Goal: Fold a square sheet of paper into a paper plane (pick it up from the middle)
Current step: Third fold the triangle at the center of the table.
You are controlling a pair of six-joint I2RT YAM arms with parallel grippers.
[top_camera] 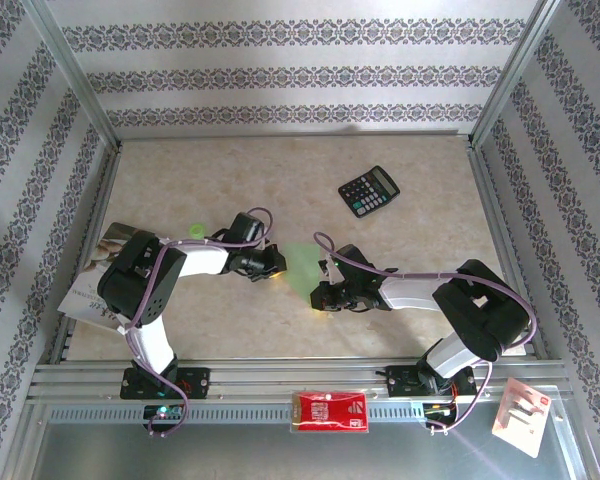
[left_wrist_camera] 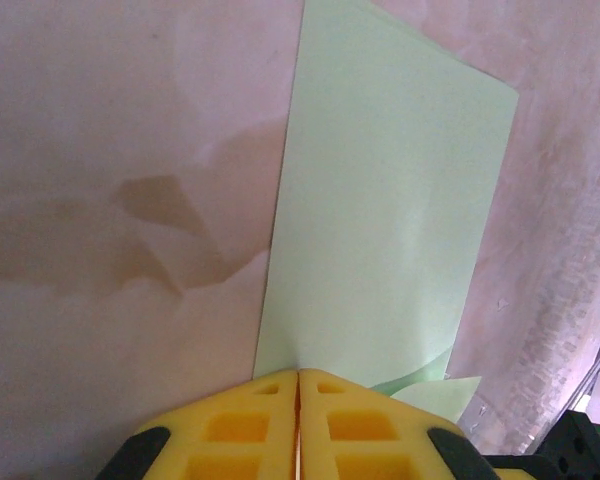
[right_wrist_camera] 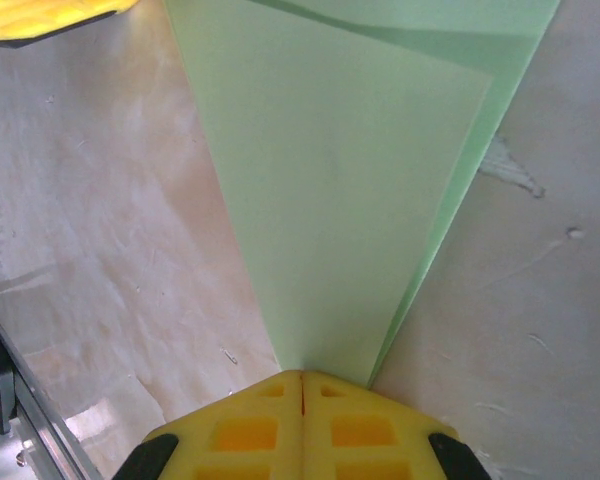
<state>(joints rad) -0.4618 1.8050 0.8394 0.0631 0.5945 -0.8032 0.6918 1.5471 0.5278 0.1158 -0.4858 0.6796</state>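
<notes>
The light green square sheet of paper (top_camera: 302, 268) lies folded over between my two grippers near the table's middle. My left gripper (top_camera: 277, 263) is shut on its left edge; in the left wrist view the paper (left_wrist_camera: 390, 210) runs up from the closed yellow fingertips (left_wrist_camera: 297, 374), with a second layer curling out at lower right. My right gripper (top_camera: 323, 296) is shut on the paper's narrow front corner; in the right wrist view the paper (right_wrist_camera: 340, 190) rises from the closed tips (right_wrist_camera: 302, 375), doubled, a lower layer showing along its right side.
A black calculator (top_camera: 369, 190) lies at the back right. A small green dot (top_camera: 195, 231) sits behind the left arm, and a magazine (top_camera: 92, 277) lies at the left edge. A red-and-white packet (top_camera: 330, 410) rests on the front rail, a white card (top_camera: 521, 415) at front right.
</notes>
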